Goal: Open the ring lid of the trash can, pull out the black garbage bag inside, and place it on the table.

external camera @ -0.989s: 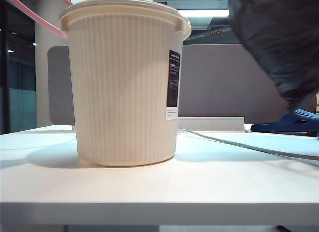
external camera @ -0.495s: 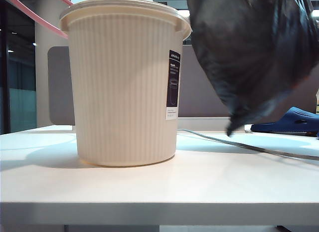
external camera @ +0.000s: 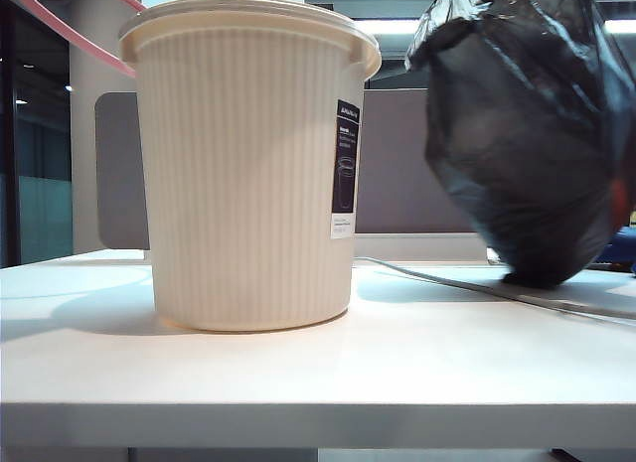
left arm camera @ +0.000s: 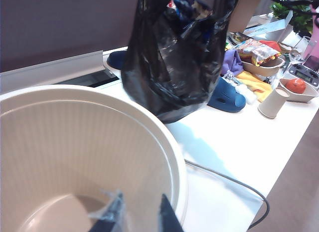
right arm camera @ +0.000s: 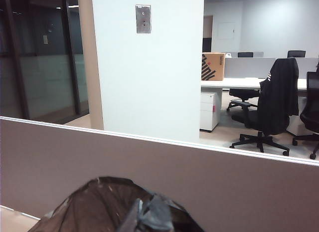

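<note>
While the ring lid (external camera: 60, 27) sat on top of the trash can (external camera: 248, 164), the left gripper (left arm camera: 137, 219) hovered empty over the open mouth; rightward, the right gripper (right arm camera: 149, 214), clamped tight, held the black garbage bag (external camera: 527, 134) touching the table (external camera: 318, 373).

grey partition (right arm camera: 149, 177) behind, white pillar (right arm camera: 149, 67) beyond it. open office with black chairs (right arm camera: 274, 102), white desk (right arm camera: 239, 84), cardboard box (right arm camera: 213, 66). dark glass wall (right arm camera: 40, 57), ceiling light on.
</note>
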You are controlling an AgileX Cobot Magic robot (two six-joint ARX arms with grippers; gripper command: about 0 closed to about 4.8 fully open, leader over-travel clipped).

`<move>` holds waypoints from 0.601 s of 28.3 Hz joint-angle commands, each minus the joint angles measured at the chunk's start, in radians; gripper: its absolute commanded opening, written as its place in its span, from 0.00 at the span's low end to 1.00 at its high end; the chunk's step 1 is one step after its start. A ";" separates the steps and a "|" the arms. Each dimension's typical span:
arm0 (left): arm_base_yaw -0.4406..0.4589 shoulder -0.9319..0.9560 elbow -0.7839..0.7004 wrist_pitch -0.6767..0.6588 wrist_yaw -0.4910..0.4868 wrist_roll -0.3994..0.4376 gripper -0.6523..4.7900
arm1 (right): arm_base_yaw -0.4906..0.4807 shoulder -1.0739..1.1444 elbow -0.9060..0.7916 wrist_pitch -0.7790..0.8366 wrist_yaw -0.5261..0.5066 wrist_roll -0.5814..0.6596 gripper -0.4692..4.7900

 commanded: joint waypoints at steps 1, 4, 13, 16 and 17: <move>-0.002 -0.003 0.002 0.012 0.000 0.005 0.28 | 0.000 -0.008 -0.043 0.057 0.005 0.000 0.09; -0.002 -0.003 0.002 0.002 0.000 0.005 0.28 | 0.000 -0.009 -0.110 0.090 0.005 0.005 0.09; -0.002 -0.003 -0.027 -0.002 0.000 0.004 0.28 | 0.000 -0.010 -0.188 0.113 0.000 0.011 0.09; -0.002 -0.003 -0.045 -0.002 0.001 0.004 0.28 | 0.000 -0.010 -0.204 0.114 -0.003 0.011 0.09; -0.002 -0.003 -0.049 -0.002 0.001 0.004 0.28 | 0.000 -0.010 -0.211 0.114 -0.003 0.011 0.09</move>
